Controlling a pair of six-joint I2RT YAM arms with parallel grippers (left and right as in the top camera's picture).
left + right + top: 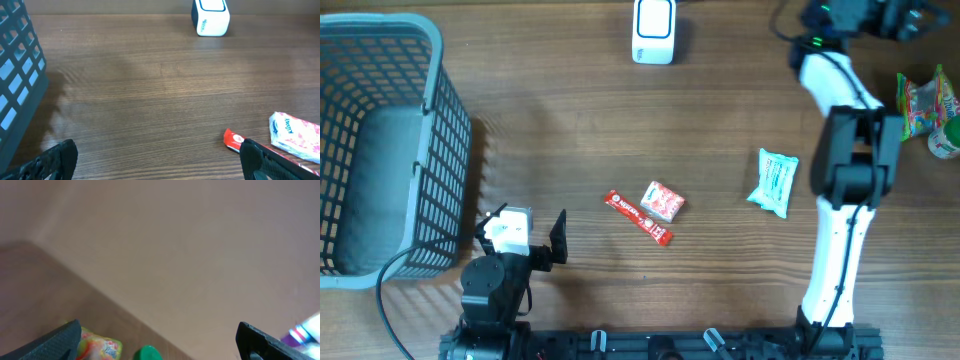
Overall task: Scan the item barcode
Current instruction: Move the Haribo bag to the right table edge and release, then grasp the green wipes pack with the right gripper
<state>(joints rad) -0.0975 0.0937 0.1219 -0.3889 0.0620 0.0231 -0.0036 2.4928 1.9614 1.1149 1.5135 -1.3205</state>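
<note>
At the far left I see a grey plastic basket with open lattice walls; the left wrist view catches only a corner of its grid. Just beside it, my left gripper hovers low over the wood-grain table, its fingers spread wide with nothing between them.

At the far edge of the table stands the scanner, a small, rounded white box. Its dark window shows only from the left wrist. Nearer the middle lie a slim red coffee stick in glossy wrap and a squarish pink packet, touching at one corner. To the right a soft, pale green pouch lies flat, seen only from overhead.

My right gripper is raised at the far right corner, fingers wide apart and empty. Below it, its camera shows a crinkly colourful bag and a green bottle cap.
</note>
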